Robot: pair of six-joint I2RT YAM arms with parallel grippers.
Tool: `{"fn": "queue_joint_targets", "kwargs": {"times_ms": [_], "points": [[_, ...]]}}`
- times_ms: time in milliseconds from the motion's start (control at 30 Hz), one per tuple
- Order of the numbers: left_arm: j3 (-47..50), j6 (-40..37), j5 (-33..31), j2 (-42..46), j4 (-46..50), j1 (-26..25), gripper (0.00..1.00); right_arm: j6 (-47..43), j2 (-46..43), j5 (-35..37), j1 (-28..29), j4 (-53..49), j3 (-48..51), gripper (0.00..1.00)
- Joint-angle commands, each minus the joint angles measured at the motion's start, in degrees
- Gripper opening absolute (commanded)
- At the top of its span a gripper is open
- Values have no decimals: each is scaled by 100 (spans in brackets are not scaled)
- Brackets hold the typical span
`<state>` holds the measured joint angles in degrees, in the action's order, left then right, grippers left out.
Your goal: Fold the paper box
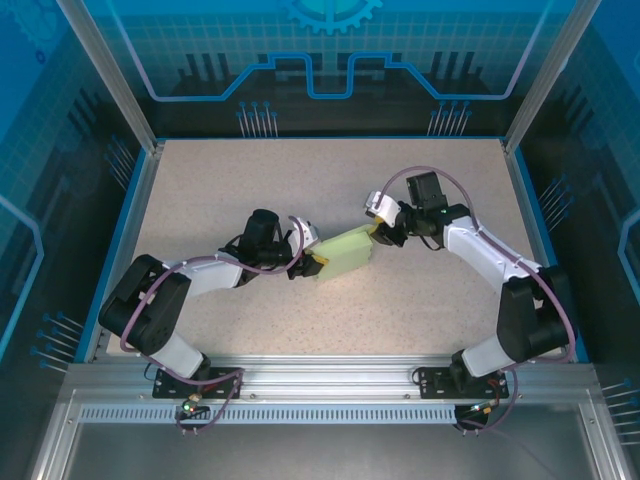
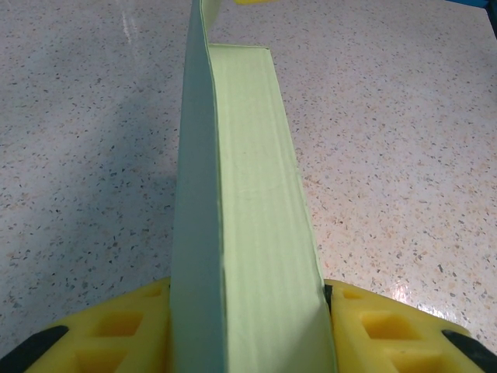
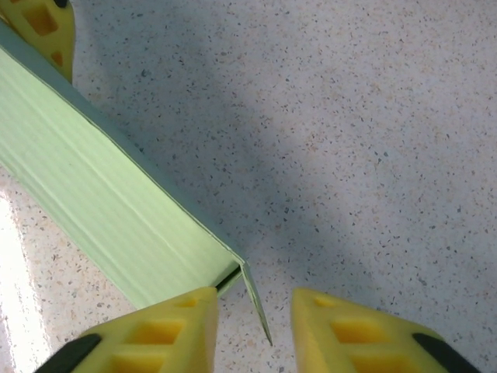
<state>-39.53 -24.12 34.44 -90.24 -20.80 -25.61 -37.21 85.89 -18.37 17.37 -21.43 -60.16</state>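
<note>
The paper box [image 1: 345, 252] is a pale mint-green, flat rectangular box lying mid-table between both arms. My left gripper [image 1: 305, 262] is shut on its left end. In the left wrist view the box [image 2: 248, 217] stands on edge, and the left gripper [image 2: 248, 315] presses it with both yellow fingers. My right gripper [image 1: 378, 232] is at the box's right end. In the right wrist view the box [image 3: 101, 186] ends in a thin open end flap [image 3: 256, 303] that sticks out between the fingers of the right gripper [image 3: 254, 315]. Those fingers stand apart, and the left one touches the box's corner.
The speckled beige table [image 1: 430, 300] has a raised blue rim [image 1: 118, 235] along its sides and back. A metal rail [image 1: 320, 375] with both arm bases runs along the near edge. A yellow finger of the left gripper [image 3: 43, 23] shows at the far end in the right wrist view.
</note>
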Motion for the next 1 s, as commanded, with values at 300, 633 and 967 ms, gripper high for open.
{"fn": "queue_joint_targets", "kwargs": {"times_ms": [300,633,967], "points": [[-169,-51,248,145,-34,51,36,106,203,298,295,-135,-248,11],[-209,-5,129,90,-19,47,36,1023,-53,921,499,-453,-319,6],[-235,60,126,45,-40,49,37,1691,124,1567,713,-1006,-673,7]]}}
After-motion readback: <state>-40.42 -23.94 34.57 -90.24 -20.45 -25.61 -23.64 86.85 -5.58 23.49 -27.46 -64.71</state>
